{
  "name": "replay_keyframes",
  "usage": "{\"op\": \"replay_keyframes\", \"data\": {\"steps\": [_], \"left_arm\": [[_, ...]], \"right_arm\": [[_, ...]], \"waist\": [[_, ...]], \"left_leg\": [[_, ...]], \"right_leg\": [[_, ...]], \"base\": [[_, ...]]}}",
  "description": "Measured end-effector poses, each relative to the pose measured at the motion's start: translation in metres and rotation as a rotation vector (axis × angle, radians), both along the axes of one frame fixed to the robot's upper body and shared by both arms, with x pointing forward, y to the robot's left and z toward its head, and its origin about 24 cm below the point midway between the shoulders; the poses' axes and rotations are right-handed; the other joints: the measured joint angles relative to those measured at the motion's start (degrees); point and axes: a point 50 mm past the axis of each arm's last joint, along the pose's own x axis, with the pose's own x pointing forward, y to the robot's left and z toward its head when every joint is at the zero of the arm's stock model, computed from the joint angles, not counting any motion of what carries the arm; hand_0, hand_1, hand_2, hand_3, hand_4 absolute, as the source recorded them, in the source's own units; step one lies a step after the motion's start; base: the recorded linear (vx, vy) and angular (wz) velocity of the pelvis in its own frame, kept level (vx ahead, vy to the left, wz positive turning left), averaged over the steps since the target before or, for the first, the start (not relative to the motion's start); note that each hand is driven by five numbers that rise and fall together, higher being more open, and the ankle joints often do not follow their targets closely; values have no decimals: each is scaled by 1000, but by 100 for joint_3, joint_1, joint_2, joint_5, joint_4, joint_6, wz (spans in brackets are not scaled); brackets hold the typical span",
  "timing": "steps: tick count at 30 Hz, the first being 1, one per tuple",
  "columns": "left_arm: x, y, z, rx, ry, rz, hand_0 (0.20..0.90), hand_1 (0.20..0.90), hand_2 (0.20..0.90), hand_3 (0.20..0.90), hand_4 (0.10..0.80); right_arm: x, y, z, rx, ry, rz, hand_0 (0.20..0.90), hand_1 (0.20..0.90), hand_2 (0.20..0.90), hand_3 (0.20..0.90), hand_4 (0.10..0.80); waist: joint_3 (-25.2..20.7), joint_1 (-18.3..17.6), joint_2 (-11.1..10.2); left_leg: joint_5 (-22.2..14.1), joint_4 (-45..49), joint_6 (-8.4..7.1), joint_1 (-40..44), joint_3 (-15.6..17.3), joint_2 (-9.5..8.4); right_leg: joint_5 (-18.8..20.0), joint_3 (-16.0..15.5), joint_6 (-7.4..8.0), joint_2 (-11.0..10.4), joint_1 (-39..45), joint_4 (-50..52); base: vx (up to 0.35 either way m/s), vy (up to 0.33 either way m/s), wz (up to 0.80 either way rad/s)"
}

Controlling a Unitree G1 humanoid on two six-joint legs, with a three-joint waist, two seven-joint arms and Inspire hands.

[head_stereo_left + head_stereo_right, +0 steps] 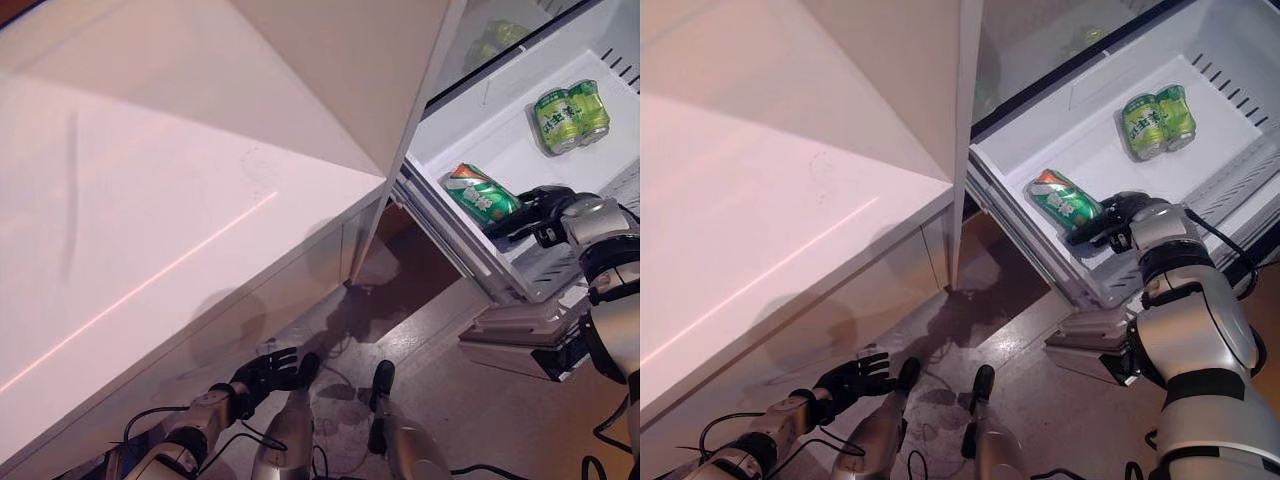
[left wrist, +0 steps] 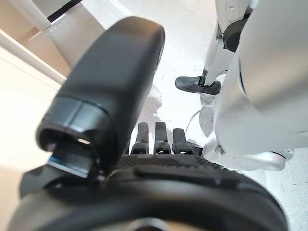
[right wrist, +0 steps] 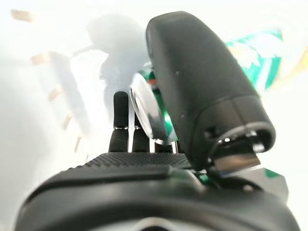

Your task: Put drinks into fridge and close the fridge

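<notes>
The right hand (image 1: pixel 1118 222) is at the end of a green can (image 1: pixel 1064 200) lying on its side inside the fridge drawer (image 1: pixel 1110 290), its long axis pointing away from the palm. The left hand (image 1: pixel 848 379), fingers relaxed and empty, is hanging low, well apart.

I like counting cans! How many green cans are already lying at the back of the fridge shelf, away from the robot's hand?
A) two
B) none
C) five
A: two green cans lie side by side at the back of the fridge shelf, while the right hand is at another green can.

Right hand (image 1: pixel 1118 222) covers the green can's (image 1: pixel 1064 199) end — the fingers' grip seems unclear.
</notes>
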Motion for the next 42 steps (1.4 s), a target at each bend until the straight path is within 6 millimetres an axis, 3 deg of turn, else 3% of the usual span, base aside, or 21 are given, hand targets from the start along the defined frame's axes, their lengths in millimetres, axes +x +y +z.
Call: {"op": "replay_keyframes", "data": {"steps": [3, 7, 10, 12, 15, 21, 24, 26, 30, 32, 35, 38, 39, 40, 41, 42], "left_arm": [[-2, 0, -1, -10, -4, 29, 900, 900, 900, 900, 800], [-5, 3, -1, -16, -10, 63, 900, 900, 900, 900, 800], [-6, 4, -2, -6, -5, 83, 900, 900, 900, 900, 800], [-7, 5, -2, -3, -4, 89, 900, 900, 900, 900, 800], [-12, 8, -6, 5, 14, 97, 900, 900, 900, 900, 800], [-32, 4, -20, 14, 86, 92, 900, 900, 900, 900, 800], [-40, 2, -24, 16, 109, 87, 900, 900, 900, 900, 800], [-45, 0, -28, 9, 129, 91, 900, 900, 900, 900, 800], [-51, -11, -34, 0, 161, 76, 900, 900, 900, 900, 800], [-50, -18, -34, 6, 155, 45, 900, 900, 900, 900, 800], [-28, -20, -23, 23, 69, 61, 900, 900, 900, 900, 800], [3, -22, -5, 13, -37, 106, 900, 900, 900, 900, 800], [8, -22, -1, 4, -57, 120, 900, 900, 900, 900, 800], [12, -19, 3, -1, -80, 138, 900, 900, 900, 900, 800], [14, -17, 5, -1, -95, 153, 900, 900, 900, 900, 800], [19, -14, 10, -15, -122, 192, 900, 900, 900, 900, 800]], "right_arm": [[5, 22, 23, 99, -216, 76, 900, 900, 900, 900, 800], [-3, 41, 70, 308, -584, 172, 900, 900, 900, 900, 800], [-17, 25, 87, 465, -779, 132, 900, 900, 900, 900, 800], [-24, 9, 87, 485, -828, 76, 900, 900, 900, 900, 800], [-41, -26, 72, 503, -909, -101, 900, 900, 900, 900, 800], [-78, -73, 46, 496, -1105, -419, 900, 900, 900, 900, 800], [-83, -78, 29, 514, -1103, -483, 900, 900, 900, 900, 800], [-86, -76, -2, 562, -1076, -543, 900, 900, 900, 900, 800], [-91, -66, -53, 667, -1001, -631, 900, 900, 900, 900, 800], [-91, -61, -65, 682, -980, -658, 900, 900, 900, 900, 800], [-85, -57, -53, 697, -1039, -631, 900, 900, 900, 900, 800], [-74, -49, -40, 820, -1092, -624, 900, 900, 900, 900, 800], [-70, -45, -36, 873, -1116, -622, 900, 900, 900, 900, 800], [-69, -44, -29, 917, -1161, -620, 900, 900, 900, 900, 800], [-67, -43, -25, 929, -1175, -612, 900, 900, 900, 900, 800], [-63, -40, -13, 942, -1200, -581, 900, 900, 900, 900, 800]], "waist": [[2, -169, 4], [3, -253, -1], [-17, -272, -38], [-64, -289, -116], [-162, -407, -286], [-376, -642, -283], [-474, -721, -259], [-501, -765, -225], [-494, -765, -132], [-460, -733, -78], [-227, -627, -77], [81, -569, 46], [133, -548, 62], [167, -495, 15], [184, -483, -15], [278, -548, -49]], "left_leg": [[0, -7, 1, 25, 60, 5], [2, -103, 5, 217, 206, 36], [-4, -172, 38, 479, 306, 33], [-10, -172, 50, 516, 356, 19], [-24, -172, 73, 593, 414, 19], [-84, -172, 132, 746, 607, -13], [-151, -97, 140, 849, 664, -19], [-402, 342, 138, 872, 698, -47], [-802, 1204, 169, 759, 697, -79], [-997, 1838, 230, 355, 728, -204], [-1173, 2747, 295, -604, 743, -476], [-1336, 3549, 356, -1517, 765, -554], [-1340, 3708, 366, -1734, 781, -525], [-1346, 3894, 370, -1934, 870, -496], [-1380, 4027, 348, -2043, 895, -500], [-1418, 4319, 319, -2236, 899, -564]], "right_leg": [[13, 45, -4, 6, -2, 0], [28, 170, -8, 29, 81, 1], [24, 270, -1, 22, 282, 1], [9, 316, 28, 8, 301, 0], [13, 382, 33, 10, 349, 0], [10, 612, 77, -11, 439, 0], [-4, 654, 90, -11, 533, 1], [-91, 660, 91, -16, 724, 82], [-521, 611, 59, -27, 711, 836], [-944, 573, 99, -146, 194, 1801], [-1321, 630, 137, -409, -945, 3072], [-1398, 654, 207, -494, -1756, 3735], [-1395, 694, 194, -489, -1969, 3958], [-1590, 712, -6, -461, -2219, 4472], [-1802, 711, -103, -420, -2312, 4745], [-2020, 773, -14, -402, -2456, 4921]], "base": [[27, 46, -9], [81, 38, -17], [68, 18, -11], [55, 10, -14], [68, 7, -9], [85, -2, -16], [102, -6, -13], [209, -19, -8], [37, -21, 13], [-264, 17, 24], [-337, 39, 18], [-226, 45, 17], [-122, 44, 4], [-52, 25, -1], [-20, 10, 10], [0, 0, 15]]}}
